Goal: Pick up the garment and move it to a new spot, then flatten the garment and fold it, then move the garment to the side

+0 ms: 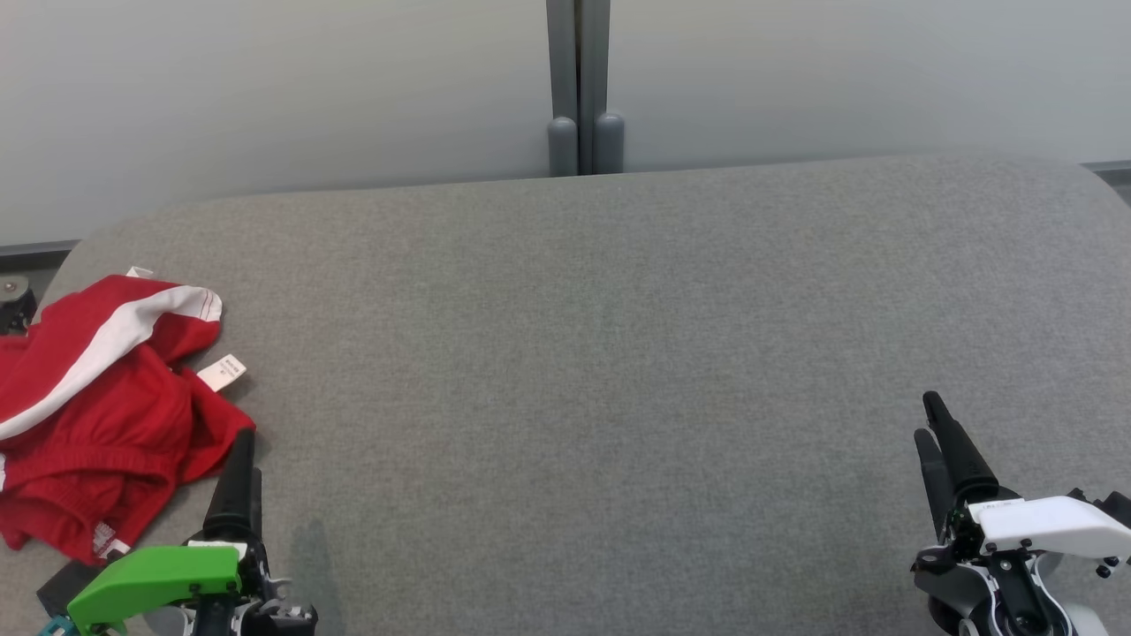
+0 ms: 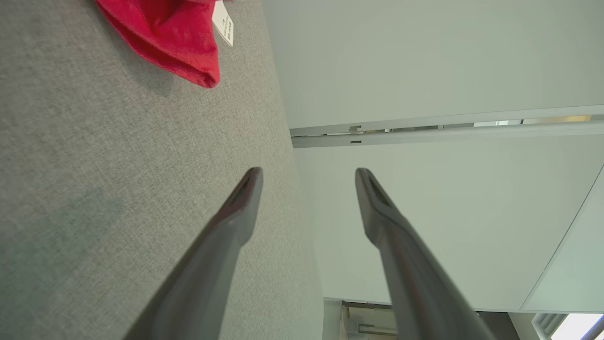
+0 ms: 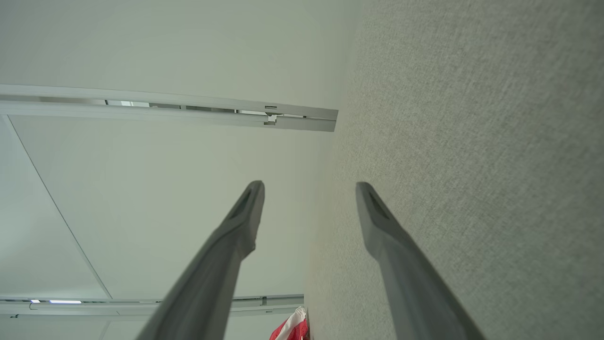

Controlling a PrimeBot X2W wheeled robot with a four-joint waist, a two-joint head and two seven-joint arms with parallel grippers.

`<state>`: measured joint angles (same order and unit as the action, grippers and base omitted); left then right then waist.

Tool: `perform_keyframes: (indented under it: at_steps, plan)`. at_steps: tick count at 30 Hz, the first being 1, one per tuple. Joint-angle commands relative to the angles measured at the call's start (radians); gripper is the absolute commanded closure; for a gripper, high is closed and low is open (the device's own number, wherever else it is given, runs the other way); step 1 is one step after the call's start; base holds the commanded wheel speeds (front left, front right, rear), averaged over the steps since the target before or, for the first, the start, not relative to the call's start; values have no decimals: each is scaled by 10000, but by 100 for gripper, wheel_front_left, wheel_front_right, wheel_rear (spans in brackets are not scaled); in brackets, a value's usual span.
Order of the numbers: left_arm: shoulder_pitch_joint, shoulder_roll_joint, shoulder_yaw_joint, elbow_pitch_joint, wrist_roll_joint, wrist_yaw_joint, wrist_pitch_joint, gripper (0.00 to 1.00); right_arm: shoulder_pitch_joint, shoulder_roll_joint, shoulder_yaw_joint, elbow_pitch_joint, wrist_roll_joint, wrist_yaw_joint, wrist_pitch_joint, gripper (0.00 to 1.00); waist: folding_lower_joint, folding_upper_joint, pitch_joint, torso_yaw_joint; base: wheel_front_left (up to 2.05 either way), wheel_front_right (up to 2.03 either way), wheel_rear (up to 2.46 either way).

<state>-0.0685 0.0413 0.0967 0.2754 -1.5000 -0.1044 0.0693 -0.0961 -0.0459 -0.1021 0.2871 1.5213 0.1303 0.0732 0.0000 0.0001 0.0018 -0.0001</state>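
At the lower left of the head view, the left hand (image 1: pixel 247 452) sits over the near edge of the worktop (image 1: pixel 583 353), with a green cover (image 1: pixel 155 579) on its wrist. In the left wrist view its two dark fingers (image 2: pixel 236 212) stand apart, and nothing lies between them. One finger is over the grey cloth surface and the other shows against the pale wall beyond.

At the lower right of the head view, the right hand (image 1: pixel 927 416) sits over the near right part of the worktop, with a white cover (image 1: pixel 1051 526) on its wrist. In the right wrist view its fingers (image 3: pixel 387 236) also stand apart and hold nothing.

The garment (image 1: pixel 97 415) lies crumpled at the left end of the worktop, just beside the left hand and well apart from the right hand.
- Colour: red, with a broad white stripe (image 1: pixel 106 340) running across its upper part.
- Label: a small white tag (image 1: pixel 221 373) sticks out at its right edge.
- Contact: the left wrist view shows bare worktop between the fingers and the nearest red fold, so the left hand is not touching it.

Pale wall panels (image 1: pixel 265 88) stand behind the far edge of the worktop. A grey upright post (image 1: pixel 579 88) marks the joint between them.
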Motion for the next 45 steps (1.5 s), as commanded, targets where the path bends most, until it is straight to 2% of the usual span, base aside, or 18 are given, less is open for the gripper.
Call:
perform_keyframes:
  at_steps: [1, 14, 22, 45]
  plan:
    - [-215, 95, 45, -137, 579, -39, -115, 0, -152, -125, 27, -229, -515, 2, -136, 0, 0, -1, 6, 0, 0, 0, 0]
    - [-263, 121, -309, 1, 3663, -72, -678, 0, -190, -268, 333, -353, -3273, 3, -706, 0, 0, -1, 29, 27, 0, 0, 0]
    - [-381, 273, -644, 14, 5241, 190, -1001, 0, -255, -370, 509, -379, -4688, 3, -1028, 0, 0, -1, 61, 32, 0, 0, 0]
    - [-390, 501, -1500, 393, 8313, 748, -1764, 0, -336, -474, 1009, -107, -8131, 4, -1794, 0, 0, -1, 101, 71, 0, 0, 0]
